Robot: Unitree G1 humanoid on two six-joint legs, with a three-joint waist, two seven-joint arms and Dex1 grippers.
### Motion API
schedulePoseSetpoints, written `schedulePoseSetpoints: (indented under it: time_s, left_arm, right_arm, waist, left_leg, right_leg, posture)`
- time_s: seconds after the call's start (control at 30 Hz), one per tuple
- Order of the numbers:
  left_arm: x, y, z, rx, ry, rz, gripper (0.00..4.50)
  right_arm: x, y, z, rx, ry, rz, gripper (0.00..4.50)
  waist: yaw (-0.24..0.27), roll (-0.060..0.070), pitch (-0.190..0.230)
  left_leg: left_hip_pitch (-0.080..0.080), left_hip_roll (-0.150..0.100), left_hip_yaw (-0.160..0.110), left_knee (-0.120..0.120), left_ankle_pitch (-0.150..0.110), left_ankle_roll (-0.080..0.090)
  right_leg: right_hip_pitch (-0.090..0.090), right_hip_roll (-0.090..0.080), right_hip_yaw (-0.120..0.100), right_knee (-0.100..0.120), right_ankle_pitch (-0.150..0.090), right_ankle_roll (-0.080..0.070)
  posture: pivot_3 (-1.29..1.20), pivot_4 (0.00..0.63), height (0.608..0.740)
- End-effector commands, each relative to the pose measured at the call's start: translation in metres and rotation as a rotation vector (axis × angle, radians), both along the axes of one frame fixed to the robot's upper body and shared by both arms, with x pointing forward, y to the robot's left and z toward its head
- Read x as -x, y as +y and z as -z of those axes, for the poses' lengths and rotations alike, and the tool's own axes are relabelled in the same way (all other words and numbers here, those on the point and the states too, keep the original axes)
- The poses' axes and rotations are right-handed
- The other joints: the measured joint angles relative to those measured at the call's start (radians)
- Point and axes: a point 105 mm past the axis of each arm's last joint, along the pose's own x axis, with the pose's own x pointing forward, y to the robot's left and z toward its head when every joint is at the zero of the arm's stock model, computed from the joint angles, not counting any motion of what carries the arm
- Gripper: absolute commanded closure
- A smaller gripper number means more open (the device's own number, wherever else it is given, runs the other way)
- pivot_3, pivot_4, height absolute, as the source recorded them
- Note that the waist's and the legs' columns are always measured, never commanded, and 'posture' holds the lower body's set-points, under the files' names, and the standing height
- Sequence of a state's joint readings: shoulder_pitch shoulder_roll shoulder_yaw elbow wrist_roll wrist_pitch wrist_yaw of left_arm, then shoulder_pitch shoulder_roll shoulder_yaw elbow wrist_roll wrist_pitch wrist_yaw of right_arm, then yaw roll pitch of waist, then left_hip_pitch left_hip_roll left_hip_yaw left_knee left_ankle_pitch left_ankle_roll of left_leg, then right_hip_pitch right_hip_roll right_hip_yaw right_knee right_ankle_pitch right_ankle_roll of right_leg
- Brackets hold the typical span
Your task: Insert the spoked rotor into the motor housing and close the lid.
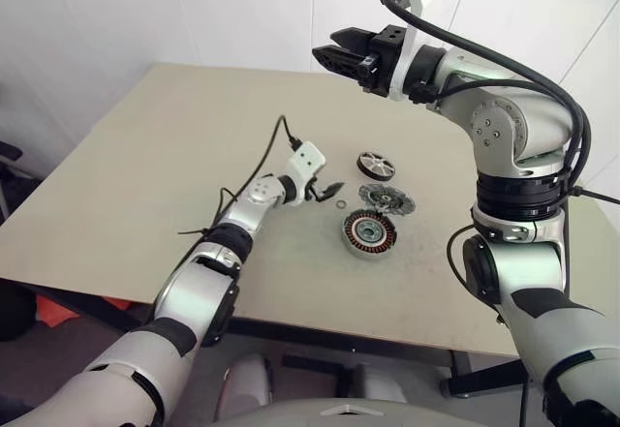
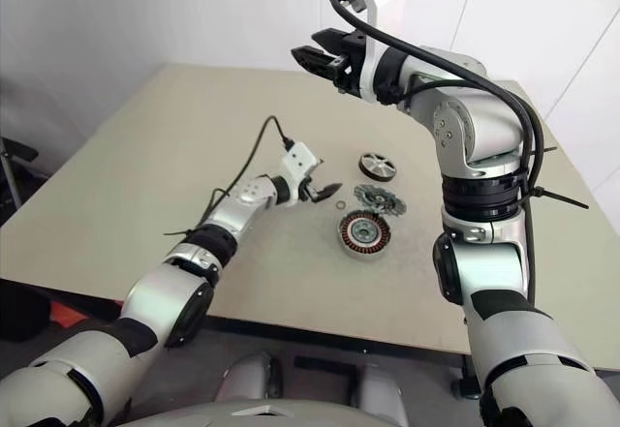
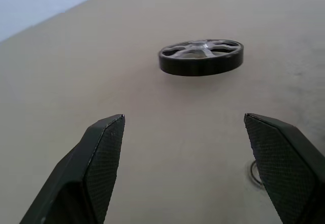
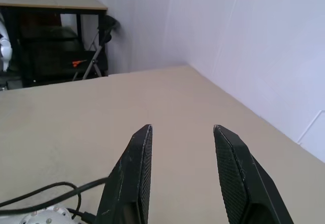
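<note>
The spoked rotor [image 3: 201, 57] is lying flat on the table [image 1: 145, 175], beyond the motor housing [image 1: 368, 233] and lid [image 1: 386, 198]. The left gripper [image 1: 327, 193], fingers apart and empty, is being aimed at it; a shallow approach risks the rotor being pushed away. The right gripper [image 1: 334, 57] is being held high, fingers parted.

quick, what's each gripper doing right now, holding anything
left gripper: open, empty, low over the table, aimed at the spoked rotor
right gripper: open, empty, raised high
</note>
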State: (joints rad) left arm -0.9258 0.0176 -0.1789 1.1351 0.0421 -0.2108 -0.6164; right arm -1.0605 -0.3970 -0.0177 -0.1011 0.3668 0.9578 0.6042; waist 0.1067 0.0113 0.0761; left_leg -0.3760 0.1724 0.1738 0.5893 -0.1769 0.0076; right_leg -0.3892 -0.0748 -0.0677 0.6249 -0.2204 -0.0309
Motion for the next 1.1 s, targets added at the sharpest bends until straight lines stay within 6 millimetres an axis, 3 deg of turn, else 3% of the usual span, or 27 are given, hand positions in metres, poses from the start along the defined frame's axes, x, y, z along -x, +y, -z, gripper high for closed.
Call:
schedulePoseSetpoints:
  time_s: [0.03, 0.4, 0.87, 0.97, 1.03, 1.1]
  left_arm:
    - [0.001, -0.009, -0.004, 0.004, 0.007, 0.038, 0.51]
    - [0.019, -0.036, 0.015, -0.014, 0.126, 0.11, 0.51]
    - [0.022, -0.038, 0.027, -0.085, 0.194, 0.103, 0.51]
    - [0.023, -0.039, 0.028, -0.074, 0.224, 0.099, 1.05]
    - [0.023, -0.038, 0.031, -0.089, 0.225, 0.094, 1.63]
    - [0.023, -0.037, 0.033, -0.087, 0.234, 0.083, 1.63]
  right_arm:
    - [0.008, -0.005, -0.015, -0.019, -0.068, 0.017, 2.39]
    - [0.009, -0.01, -0.012, -0.016, -0.065, 0.044, 2.39]
    - [0.008, -0.01, -0.012, -0.025, -0.065, 0.047, 2.39]
    - [0.007, -0.01, -0.012, -0.029, -0.066, 0.052, 2.43]
    - [0.006, -0.011, -0.012, -0.03, -0.067, 0.055, 2.43]
    - [0.005, -0.012, -0.013, -0.031, -0.069, 0.059, 2.43]
  waist:
    - [0.003, 0.0, 0.0]
    - [0.027, 0.0, 0.0]
    - [0.042, 0.0, 0.0]
    - [0.044, 0.0, 0.0]
    - [0.045, 0.0, 0.0]
    - [0.045, 0.0, 0.0]
  left_leg:
    - [-0.002, 0.0, 0.0, 0.0, 0.0, 0.001]
    - [-0.003, 0.0, 0.001, 0.006, -0.005, 0.008]
    - [0.002, 0.0, 0.001, 0.006, -0.005, 0.008]
    - [0.002, 0.0, 0.001, 0.006, -0.005, 0.008]
    - [0.002, 0.0, 0.001, 0.006, -0.005, 0.008]
    - [0.002, 0.0, 0.001, 0.006, -0.005, 0.008]
  right_leg:
    - [-0.002, 0.0, 0.0, 0.0, 0.0, 0.0]
    - [0.0, -0.002, 0.0, 0.0, 0.0, -0.001]
    - [0.005, -0.002, 0.0, 0.0, 0.0, -0.001]
    - [0.005, -0.002, 0.0, 0.0, 0.0, -0.001]
    - [0.005, -0.002, 0.0, 0.0, 0.0, -0.001]
    - [0.005, -0.002, 0.0, 0.0, 0.0, -0.001]
  posture:
    - [0.0, 0.0, 0.74]
    - [0.0, 0.0, 0.74]
    - [0.0, 0.0, 0.74]
    - [0.0, 0.0, 0.74]
    - [0.0, 0.0, 0.74]
    - [0.0, 0.0, 0.74]
